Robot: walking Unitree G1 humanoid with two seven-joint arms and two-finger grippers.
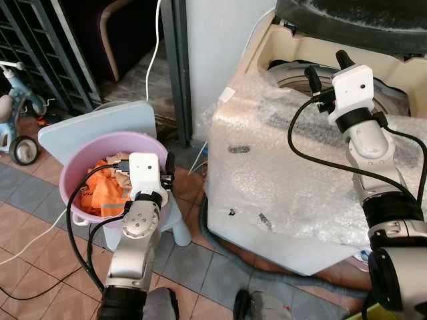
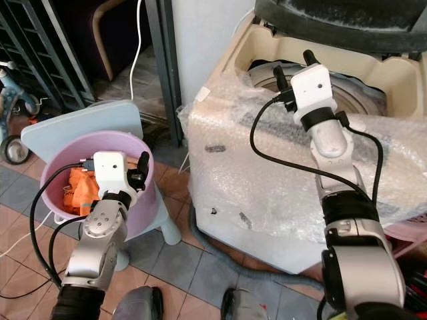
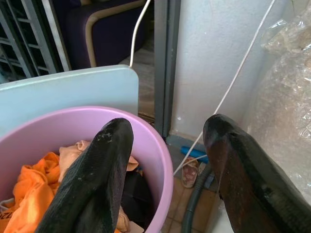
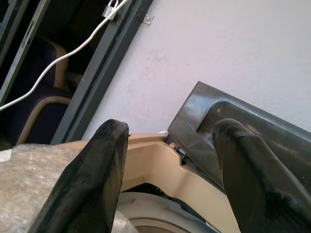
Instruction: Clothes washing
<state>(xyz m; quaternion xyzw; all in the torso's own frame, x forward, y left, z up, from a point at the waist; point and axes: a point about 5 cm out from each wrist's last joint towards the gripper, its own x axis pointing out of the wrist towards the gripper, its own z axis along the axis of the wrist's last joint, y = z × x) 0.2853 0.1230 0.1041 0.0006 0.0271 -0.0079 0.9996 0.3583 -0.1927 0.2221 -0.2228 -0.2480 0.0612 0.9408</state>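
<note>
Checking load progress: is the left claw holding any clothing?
No, the left claw is open above the pink basin, nothing between its fingers.

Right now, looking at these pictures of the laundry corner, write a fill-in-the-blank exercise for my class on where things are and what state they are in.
1. The orange clothes lie in a ____ basin.
2. The washing machine is wrapped in ____ wrap, and its lid is up.
3. The left gripper hangs over the basin with its fingers ____.
4. The right gripper is above the machine's ____.

Missing words: pink; bubble; open; drum
</note>
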